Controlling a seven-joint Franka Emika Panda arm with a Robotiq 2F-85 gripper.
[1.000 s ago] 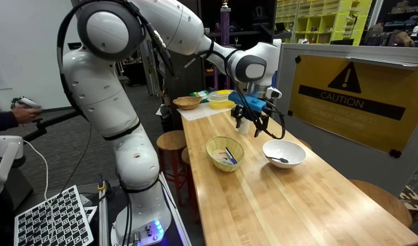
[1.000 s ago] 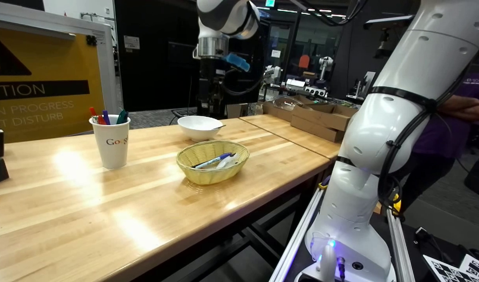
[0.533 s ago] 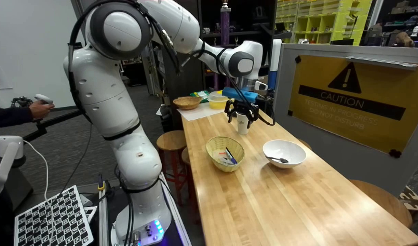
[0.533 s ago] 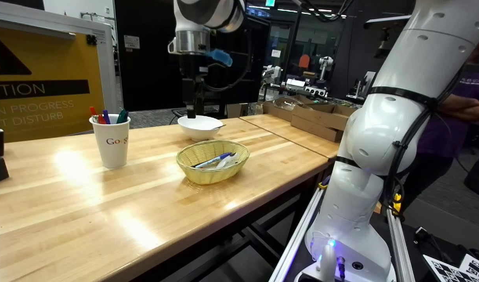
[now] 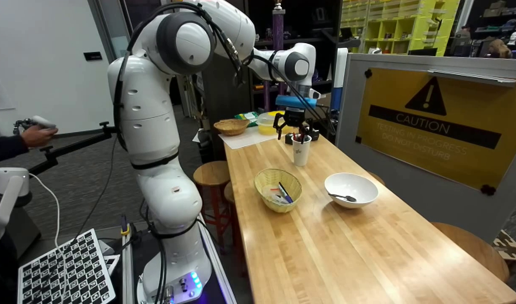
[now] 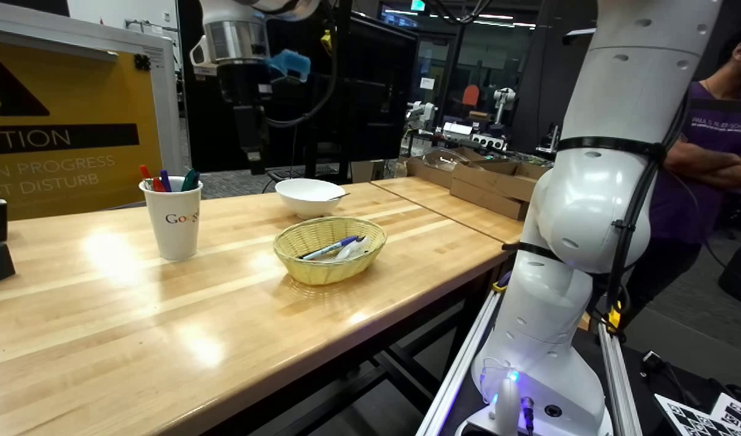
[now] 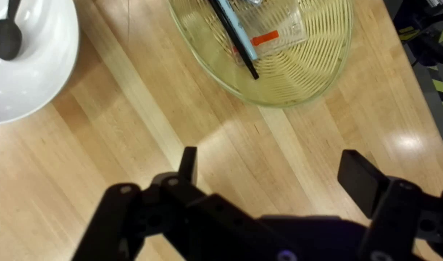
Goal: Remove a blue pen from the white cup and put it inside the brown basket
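Pincer (image 7: 272, 168): you held it above the worktop (image 5: 346, 253), jaws spread wide.
Blue pen (image 6: 331, 248): lay inside the tan basket (image 6: 318, 272).
White cup (image 6: 173, 227): stood upright, holding red, bluish and green pens (image 6: 164, 180).

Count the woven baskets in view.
2: a pale yellow rounded woven basket on the light wooden table, and a brown shallow woven basket at its far end in an exterior view. More may be hidden.
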